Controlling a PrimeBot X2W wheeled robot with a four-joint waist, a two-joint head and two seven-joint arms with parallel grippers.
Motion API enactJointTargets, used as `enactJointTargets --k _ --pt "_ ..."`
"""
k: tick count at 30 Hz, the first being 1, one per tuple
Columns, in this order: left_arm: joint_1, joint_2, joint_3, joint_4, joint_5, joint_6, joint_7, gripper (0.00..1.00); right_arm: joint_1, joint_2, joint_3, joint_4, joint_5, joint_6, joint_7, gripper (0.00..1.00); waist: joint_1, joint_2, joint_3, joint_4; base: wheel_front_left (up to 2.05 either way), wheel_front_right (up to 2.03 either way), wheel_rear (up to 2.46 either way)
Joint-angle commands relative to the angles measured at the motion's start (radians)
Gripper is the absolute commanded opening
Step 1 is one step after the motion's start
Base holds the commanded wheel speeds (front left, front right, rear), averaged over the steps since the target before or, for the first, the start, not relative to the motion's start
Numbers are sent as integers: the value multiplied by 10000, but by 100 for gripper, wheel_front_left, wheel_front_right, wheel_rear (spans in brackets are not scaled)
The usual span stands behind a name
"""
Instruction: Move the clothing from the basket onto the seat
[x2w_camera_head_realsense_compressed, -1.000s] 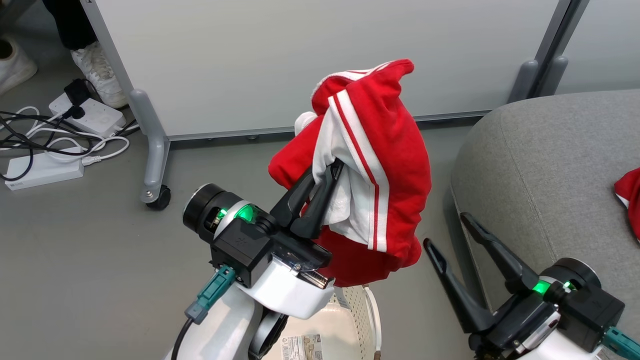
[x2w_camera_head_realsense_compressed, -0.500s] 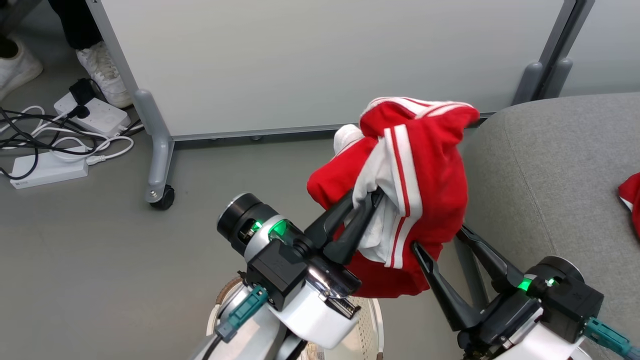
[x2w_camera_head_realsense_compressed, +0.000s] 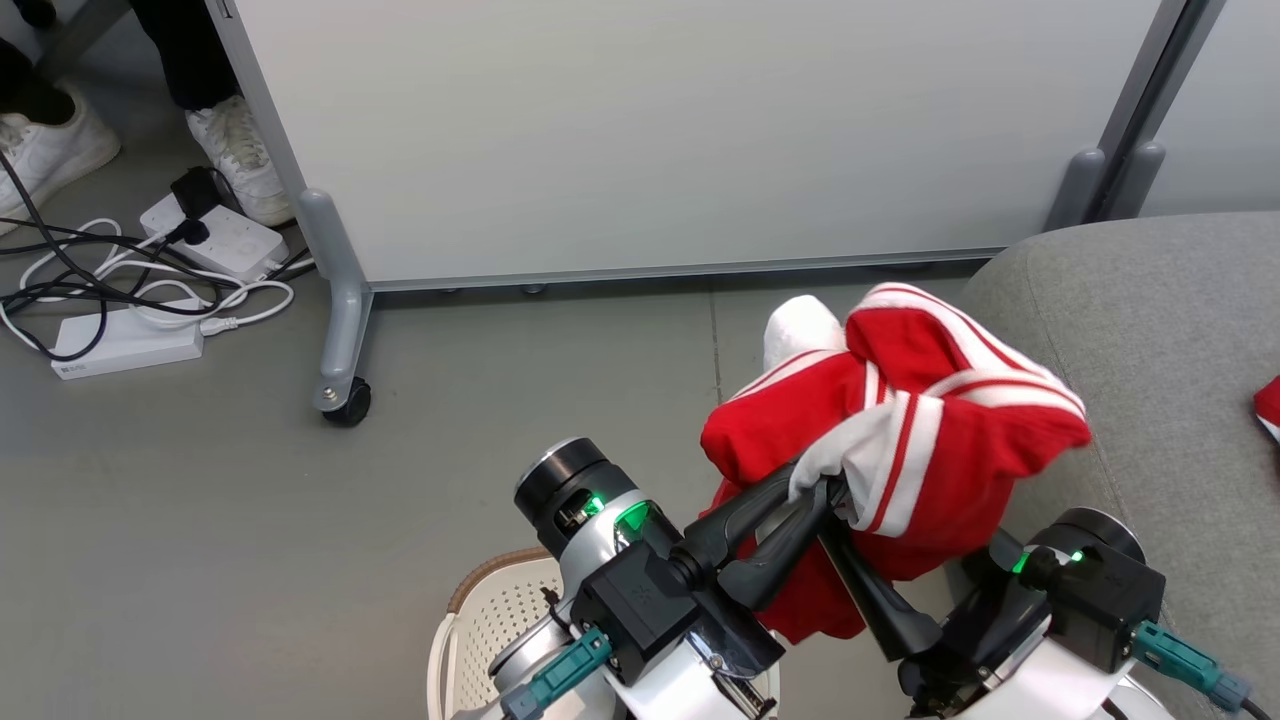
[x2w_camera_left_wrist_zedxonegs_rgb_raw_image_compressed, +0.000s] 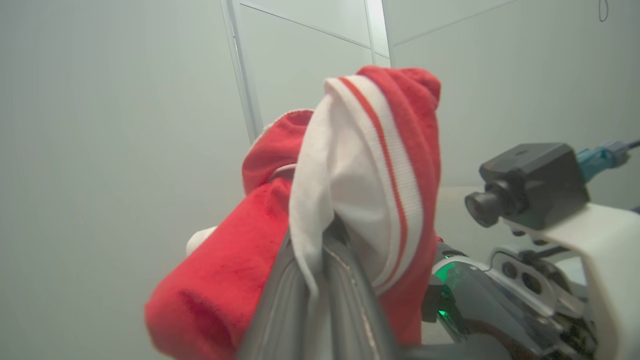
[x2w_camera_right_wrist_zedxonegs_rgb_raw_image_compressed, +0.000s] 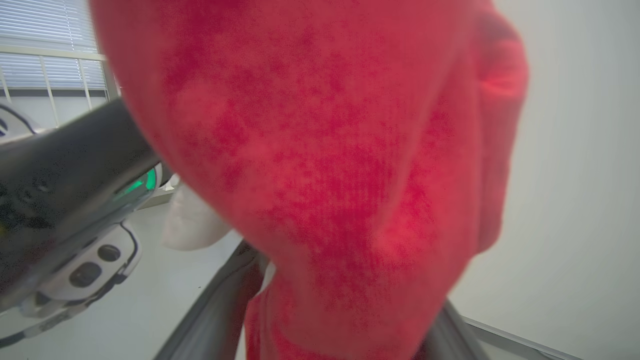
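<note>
- My left fingers (x2w_camera_head_realsense_compressed: 822, 492) are pressed together on a white panel of the soft red sports garment (x2w_camera_head_realsense_compressed: 930, 450) with thin white stripes; the left wrist view shows that fold (x2w_camera_left_wrist_zedxonegs_rgb_raw_image_compressed: 350, 200) pinched right at the tips, the rest bunched above and around them.
- A second ago this bundle hung well apart from my right fingers (x2w_camera_head_realsense_compressed: 885, 575), over the grey floor (x2w_camera_head_realsense_compressed: 200, 500); now it has swung across and drapes over them, so their tips are buried in red cloth.
- My right fingers are spread, one on each side of the hanging cloth (x2w_camera_right_wrist_zedxonegs_rgb_raw_image_compressed: 325, 150) in the right wrist view; they grip nothing.
- The head camera has also turned a little, so part of that shift is the view's, not the garment's.
- The far edge of the bundle now overlaps the rounded edge of the large grey fabric-upholstered seat (x2w_camera_head_realsense_compressed: 1150, 330), which lies just beyond and to the right of my right fingers; whether cloth touches cushion yet I cannot tell.
- The oval cream-white perforated plastic basket (x2w_camera_head_realsense_compressed: 490, 620) with its brown rim trim sits below and behind my left fingers, the garment clear of it.
- Another scrap of red cloth (x2w_camera_head_realsense_compressed: 1270, 405) already lies on the seat, far right of both pairs of fingers.
- My reading: a handover comes next; my right fingers close on the garment, then my left ones let go, before it is laid on the seat; my worry is cloth snagging on my spread right fingers as they close.
</note>
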Motion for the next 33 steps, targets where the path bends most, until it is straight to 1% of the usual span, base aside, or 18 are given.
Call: enactJointTargets --k 1,6,7,8,15,22,29,33 --pt "113 26 -75 32 -86 -67 -7 0 -155 66 -11 66 -79 3 -1 100 0 -1 -20 33 0 0 0" --pt "146 26 -254 112 -122 -106 -7 0 -225 231 24 282 -28 3 1 100 0 -1 -43 81 0 0 0" --pt "150 26 -262 138 -127 -94 -7 0 -240 248 44 324 4 3 -1 45 0 -1 -47 88 0 0 0" --pt "153 26 -258 163 -133 -100 -7 0 -261 262 52 360 38 3 -1 0 0 -1 -53 92 0 0 0" --pt "135 29 -61 393 -109 -8 -7 0 -219 461 -208 554 251 3 -1 0 0 -1 -24 87 0 0 0" --pt "213 35 345 726 -179 40 -7 0 -68 856 -1160 574 103 3 -1 0 0 -1 34 40 0 0 0" --pt "288 44 508 1260 -224 -60 -7 0 76 1098 -1778 486 287 1 -1 0 0 -1 57 -5 0 0 0" --pt "337 61 451 1775 58 -114 -4 0 92 1191 -1954 466 312 1 -11 0 0 -1 88 -43 0 0 0"
